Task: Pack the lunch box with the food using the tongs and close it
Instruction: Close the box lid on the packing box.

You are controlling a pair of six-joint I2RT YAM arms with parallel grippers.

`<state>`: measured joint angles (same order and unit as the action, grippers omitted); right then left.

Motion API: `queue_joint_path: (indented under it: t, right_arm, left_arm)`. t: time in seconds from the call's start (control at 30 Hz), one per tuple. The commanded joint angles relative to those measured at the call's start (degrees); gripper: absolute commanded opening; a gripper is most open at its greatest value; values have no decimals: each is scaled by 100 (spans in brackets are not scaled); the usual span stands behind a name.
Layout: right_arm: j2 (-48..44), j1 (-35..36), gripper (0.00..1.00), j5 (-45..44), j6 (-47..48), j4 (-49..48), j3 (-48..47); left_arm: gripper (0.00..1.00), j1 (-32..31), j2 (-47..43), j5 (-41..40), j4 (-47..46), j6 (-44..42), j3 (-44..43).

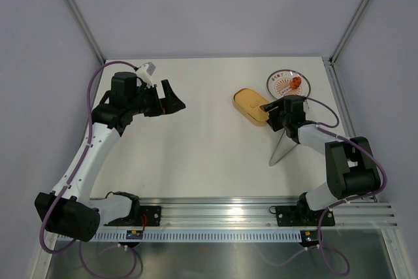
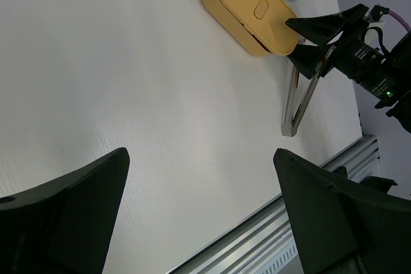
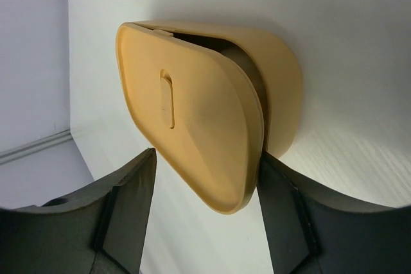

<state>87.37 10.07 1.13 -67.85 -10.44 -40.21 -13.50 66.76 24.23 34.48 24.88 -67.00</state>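
The mustard-orange lunch box [image 1: 250, 104] lies at the right of the table with its lid [image 3: 192, 113] resting askew on it, one edge lifted off the rim. My right gripper [image 3: 207, 158] stands open around the lid's near end, and its right finger [image 3: 282, 210] is close against the lid's edge. The lid hides the inside of the box, so no food shows there. The silver tongs [image 1: 282, 148] lie flat on the table beside the right arm, also visible as tongs [image 2: 298, 104] in the left wrist view. My left gripper [image 2: 200, 153] hangs open over bare table at the left.
A round patterned plate [image 1: 282, 78] sits just behind the box, with a small orange-brown lump [image 1: 296, 83] on it. The aluminium rail [image 1: 215, 213] runs along the near edge. Grey walls and frame posts enclose the table.
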Motion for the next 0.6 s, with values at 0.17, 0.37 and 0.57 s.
queue_joint_path:
  t: [0.17, 0.37, 0.57]
  right_arm:
    - [-204, 13, 72, -367, 659, 2123, -1094]
    - [-124, 13, 78, -350, 862, 2705, -1446]
    - [-238, 13, 78, -543, 1064, 2986, -1508]
  left_arm:
    - [99, 23, 39, 161, -301, -27, 12]
    - [99, 23, 39, 170, -328, -36, 29]
    - [99, 14, 30, 135, -310, -63, 47]
